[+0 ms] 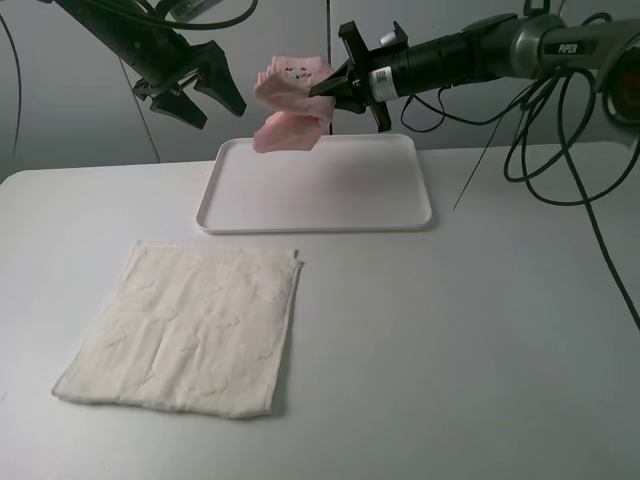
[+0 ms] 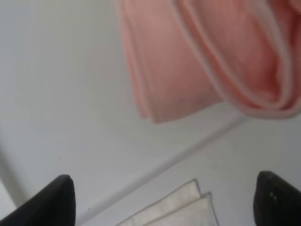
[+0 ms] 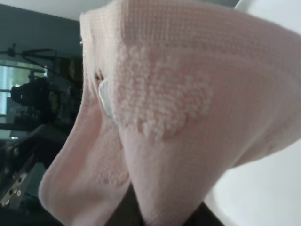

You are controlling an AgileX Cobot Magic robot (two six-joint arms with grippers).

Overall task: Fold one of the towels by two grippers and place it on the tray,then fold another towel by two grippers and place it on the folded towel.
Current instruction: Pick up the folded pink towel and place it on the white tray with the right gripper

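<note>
A folded pink towel (image 1: 290, 105) hangs in the air above the far left corner of the white tray (image 1: 370, 210). My right gripper (image 1: 325, 92) is shut on the towel's upper right side. In the right wrist view the pink towel (image 3: 178, 108) fills the frame. My left gripper (image 1: 205, 90) is open and empty, left of the towel and apart from it. In the left wrist view the towel (image 2: 211, 61) hangs past the open fingertips (image 2: 51, 202). A cream towel (image 1: 190, 325) lies flat on the table, front left; its corner also shows in the left wrist view (image 2: 178, 209).
The white table (image 1: 480, 350) extends in front of and to the right of the tray. Black cables (image 1: 540, 150) hang from the right arm at the back right. A grey wall stands behind the table.
</note>
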